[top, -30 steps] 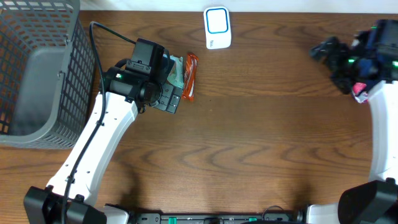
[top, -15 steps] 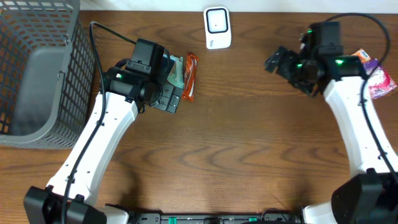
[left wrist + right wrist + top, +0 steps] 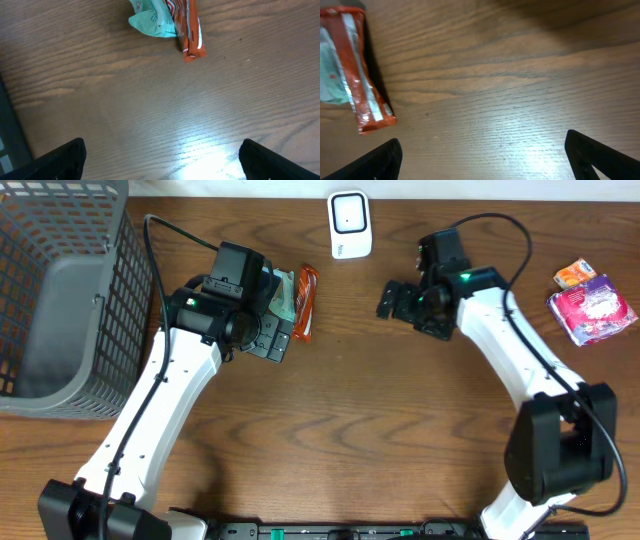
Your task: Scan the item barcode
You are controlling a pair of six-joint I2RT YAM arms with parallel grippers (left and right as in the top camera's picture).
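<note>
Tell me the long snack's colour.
The snack is orange-red with a silvery stripe, clearest from the right wrist view.

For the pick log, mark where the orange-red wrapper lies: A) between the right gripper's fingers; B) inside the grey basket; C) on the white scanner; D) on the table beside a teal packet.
D: the orange-red wrapper lies flat on the wooden table, touching the teal packet, ahead of the left gripper.
</note>
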